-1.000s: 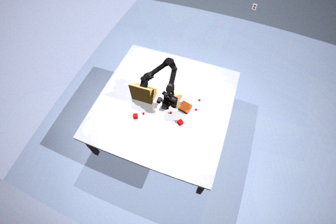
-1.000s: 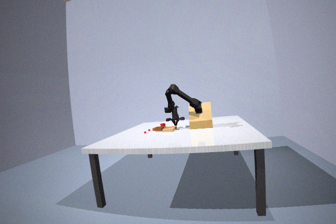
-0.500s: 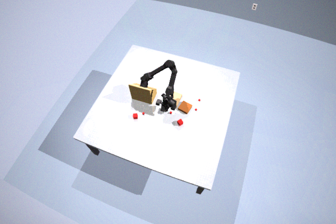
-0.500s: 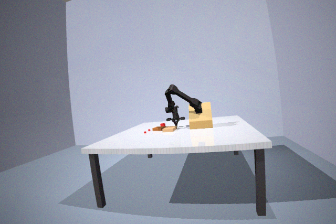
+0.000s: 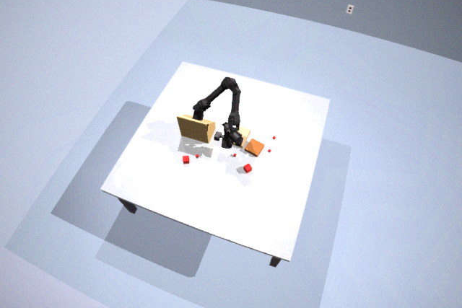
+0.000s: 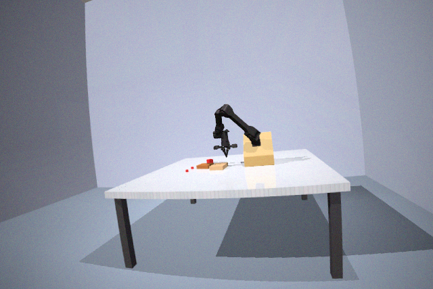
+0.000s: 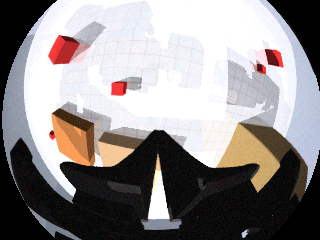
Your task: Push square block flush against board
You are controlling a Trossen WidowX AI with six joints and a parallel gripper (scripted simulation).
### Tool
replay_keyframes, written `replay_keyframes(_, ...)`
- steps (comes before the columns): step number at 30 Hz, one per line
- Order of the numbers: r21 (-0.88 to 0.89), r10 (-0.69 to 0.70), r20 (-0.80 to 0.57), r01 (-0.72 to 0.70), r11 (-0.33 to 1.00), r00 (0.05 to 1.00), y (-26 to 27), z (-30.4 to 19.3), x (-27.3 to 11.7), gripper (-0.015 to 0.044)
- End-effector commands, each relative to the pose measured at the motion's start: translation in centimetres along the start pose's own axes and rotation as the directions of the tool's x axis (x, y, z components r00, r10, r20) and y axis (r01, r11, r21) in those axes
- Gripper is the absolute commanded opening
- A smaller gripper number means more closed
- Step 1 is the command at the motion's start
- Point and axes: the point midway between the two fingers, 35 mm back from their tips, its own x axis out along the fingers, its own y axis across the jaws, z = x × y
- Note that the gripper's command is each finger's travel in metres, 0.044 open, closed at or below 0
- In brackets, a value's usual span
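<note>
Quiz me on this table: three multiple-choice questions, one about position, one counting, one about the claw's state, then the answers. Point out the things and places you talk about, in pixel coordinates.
1. What lies closest to the orange block (image 5: 254,147) (image 6: 203,166) (image 7: 72,136)?
A wall outlet
B tan piece (image 5: 245,133) (image 6: 218,166) (image 7: 120,150)
C table leg

2. How many larger red cubes (image 5: 185,159) (image 5: 247,168) (image 6: 210,161) (image 7: 63,50) (image 7: 273,58)?
A two
B four
C five

3. The claw (image 5: 226,145) (image 6: 226,156) (image 7: 158,134) is:
A wide open
B gripping the orange block
C shut, holding nothing

1 B: the top view shows them side by side.
2 A: the top view shows two, besides tiny ones.
3 C: its fingertips meet above the table (image 5: 208,200) (image 6: 168,186) (image 7: 175,105).
</note>
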Motion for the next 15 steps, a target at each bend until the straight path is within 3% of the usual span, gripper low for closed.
replay_keyframes(1,-0.097,-0.004,0.008,0.005,0.995,1.0,0.2,-1.4,-0.2,0.0)
replay_keyframes(15,-0.541,-0.003,0.025,0.015,0.841,1.0,0.8,-7.9,-0.4,0.0)
